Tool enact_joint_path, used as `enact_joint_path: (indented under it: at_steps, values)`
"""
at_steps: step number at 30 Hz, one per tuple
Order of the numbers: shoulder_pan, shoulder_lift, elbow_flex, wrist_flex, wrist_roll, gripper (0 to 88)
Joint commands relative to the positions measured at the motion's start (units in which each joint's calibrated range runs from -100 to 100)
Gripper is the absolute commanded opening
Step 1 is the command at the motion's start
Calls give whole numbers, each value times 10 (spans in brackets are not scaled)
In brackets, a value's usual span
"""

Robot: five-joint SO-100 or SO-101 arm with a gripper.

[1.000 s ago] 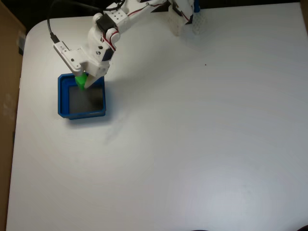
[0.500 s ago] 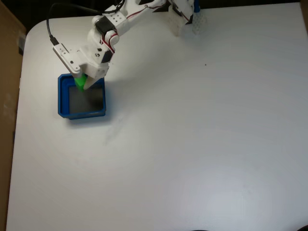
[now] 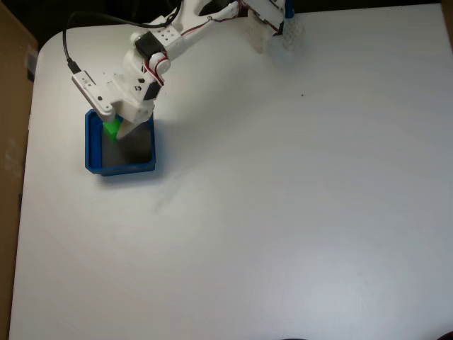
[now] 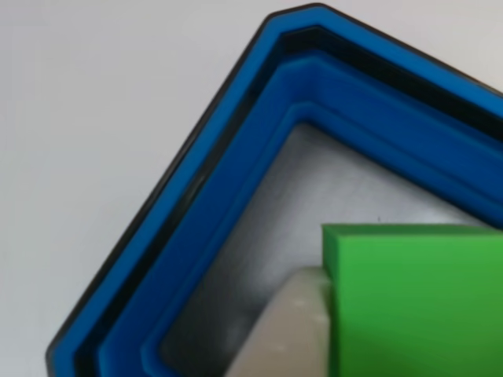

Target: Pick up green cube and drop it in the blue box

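Blue box (image 3: pixel 92 145) sits near the table's (image 3: pixel 283 212) left edge in the fixed view, square to the frame, grey floor visible with nothing lying on it that I can see. In the other view the blue box (image 4: pixel 196 204) appears rotated, one corner at the top, thick stepped walls around the grey floor.

My gripper (image 3: pixel 117 127) is over the box's upper left part in the fixed view, clamped on the green cube (image 3: pixel 111 128). The cube is inside the box's outline, close to the left and far walls. Whether it touches the floor or hangs above it, I cannot tell. In the other view the green cube (image 4: pixel 413 302) fills the lower right, with one pale finger (image 4: pixel 287 330) pressed flat against its left face and grey floor showing beyond it.

Room: the box's lower half and right side are open floor. Table to the right of and below the box is bare and wide. The arm (image 3: pixel 163 42) comes in from the top, slanting down-left to the box.

Cube has no long axis; in the other view its top edge runs level and its left face is vertical.
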Motion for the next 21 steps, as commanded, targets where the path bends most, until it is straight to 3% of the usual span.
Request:
enact_joint_path:
  at_steps: [1, 21]
  values:
    - [-10, -8, -40, -2, 0, 23]
    - [-12, 20, -40, -5, 0, 24]
